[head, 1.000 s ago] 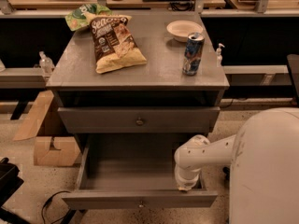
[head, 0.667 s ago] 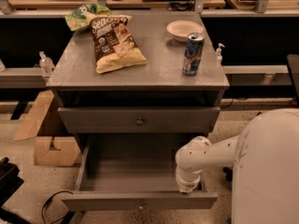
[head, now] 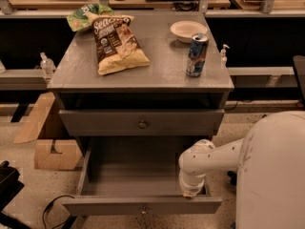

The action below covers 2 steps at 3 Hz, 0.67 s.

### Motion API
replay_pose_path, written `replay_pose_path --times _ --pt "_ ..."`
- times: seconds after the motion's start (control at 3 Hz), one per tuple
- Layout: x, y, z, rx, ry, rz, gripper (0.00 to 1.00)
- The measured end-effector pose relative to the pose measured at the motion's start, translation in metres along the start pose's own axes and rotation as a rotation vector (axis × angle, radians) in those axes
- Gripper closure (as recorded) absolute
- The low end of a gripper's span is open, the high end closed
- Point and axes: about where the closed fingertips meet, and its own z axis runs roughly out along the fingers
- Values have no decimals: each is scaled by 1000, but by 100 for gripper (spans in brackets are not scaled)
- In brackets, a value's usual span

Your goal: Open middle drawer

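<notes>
The grey, flat-fronted middle drawer (head: 109,205) is standing pulled out at lower centre. The white arm's tool (head: 192,192) is hanging inside its right front corner; whether it is apart or together cannot be told. The next move is probably lifting clear.

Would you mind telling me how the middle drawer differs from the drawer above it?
The middle drawer is pulled out, showing its grey interior; the upper drawer is shut. The gripper hangs inside the middle drawer near its right front corner; nothing touches the upper drawer. Both have grey fronts with a small central knob.
</notes>
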Motion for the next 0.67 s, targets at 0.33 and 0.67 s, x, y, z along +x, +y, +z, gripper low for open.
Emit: replay_pose_path --times 0.33,0.67 --pt "0 0 0 0 0 0 81" --pt "0 0 0 0 0 0 58"
